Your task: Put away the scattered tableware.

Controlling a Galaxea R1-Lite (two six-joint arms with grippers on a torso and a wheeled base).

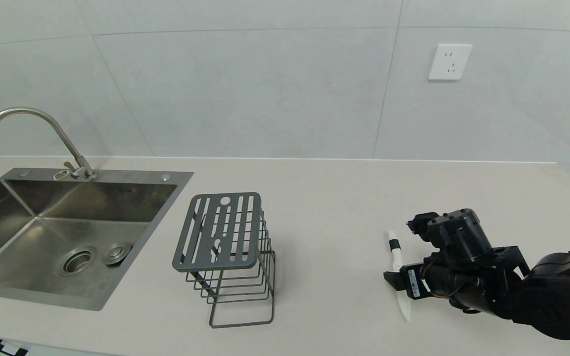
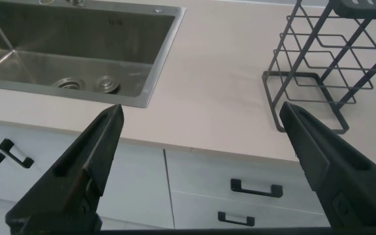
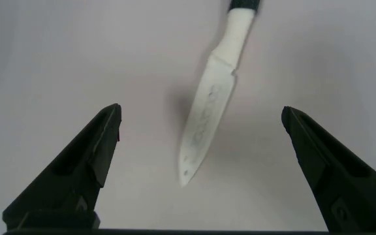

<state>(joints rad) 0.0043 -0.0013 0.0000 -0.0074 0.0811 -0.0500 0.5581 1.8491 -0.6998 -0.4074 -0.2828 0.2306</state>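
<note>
A white knife with a black band on its handle lies flat on the counter at the right, blade toward the front edge. My right gripper hangs just over it, open, one finger on each side of the knife. From the right wrist the pale blade lies on the counter between the two spread fingers, and nothing is held. My left gripper is open and empty, hovering off the counter's front edge between the sink and the rack.
A dark wire rack with a slotted top stands mid-counter, also in the left wrist view. A steel sink with a curved faucet fills the left. Cabinet drawers with handles sit below the counter. A wall outlet is at the upper right.
</note>
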